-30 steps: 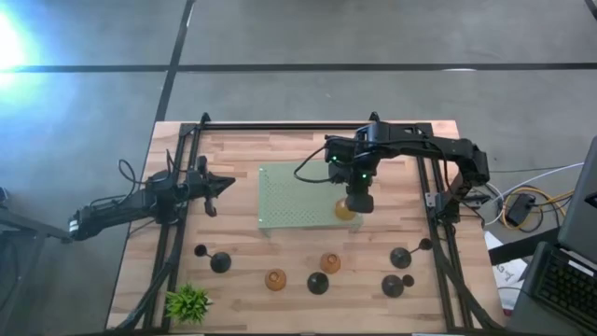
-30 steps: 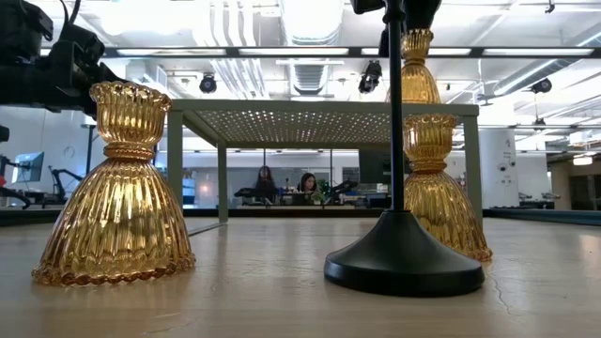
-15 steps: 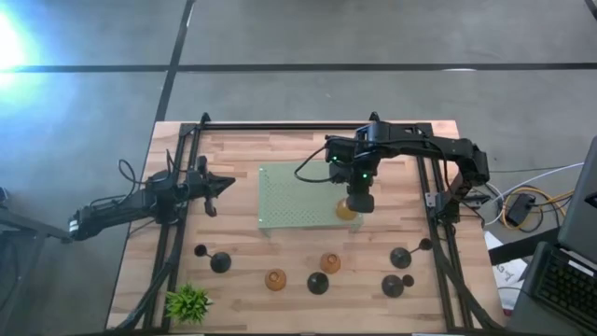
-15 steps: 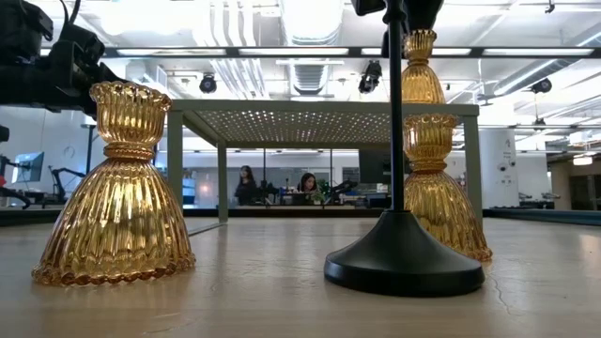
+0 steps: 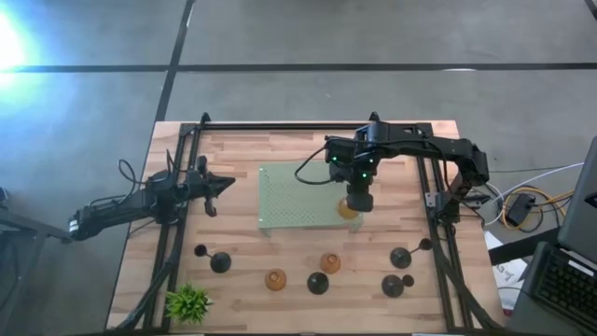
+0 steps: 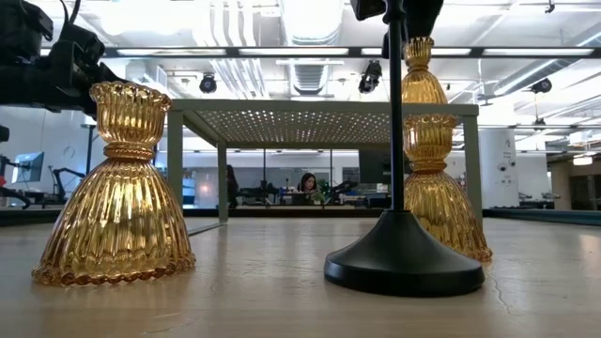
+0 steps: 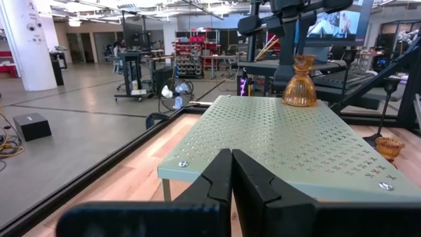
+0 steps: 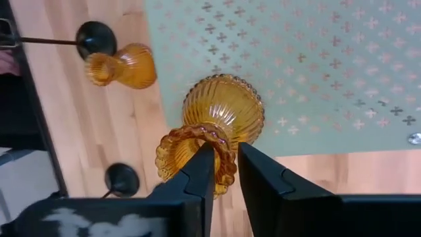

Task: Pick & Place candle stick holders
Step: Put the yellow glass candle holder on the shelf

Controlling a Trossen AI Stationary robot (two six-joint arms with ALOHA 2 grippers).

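An amber candle stick holder (image 8: 223,108) stands upright by its wide base on the pale green perforated mat (image 5: 298,191), near the mat's right edge. My right gripper (image 8: 227,153) points down over it. It is slightly open, with one finger on each side of the cup's rim wall. The same holder (image 7: 299,82) shows on the mat in the left wrist view. Two more amber holders (image 5: 330,263) (image 5: 275,279) and several black ones (image 5: 318,282) stand on the wood nearer the front. My left gripper (image 5: 219,184) waits shut and level, left of the mat. My right gripper comes from above with one finger (image 8: 204,171) inside the cup's rim (image 8: 191,141) and the other outside it. I cannot tell whether either finger touches the rim. The holder stands on the mat by its own base.
A small green plant (image 5: 188,301) sits at the front left corner. Black frame rails (image 5: 173,252) run along both sides of the table. The mat is a raised platform on legs (image 6: 176,160). Bare wood lies between the mat and the row of holders.
In the low view the amber holder under my right gripper has sunk a little and stays upright on the mat. The gripper itself has kept its place.
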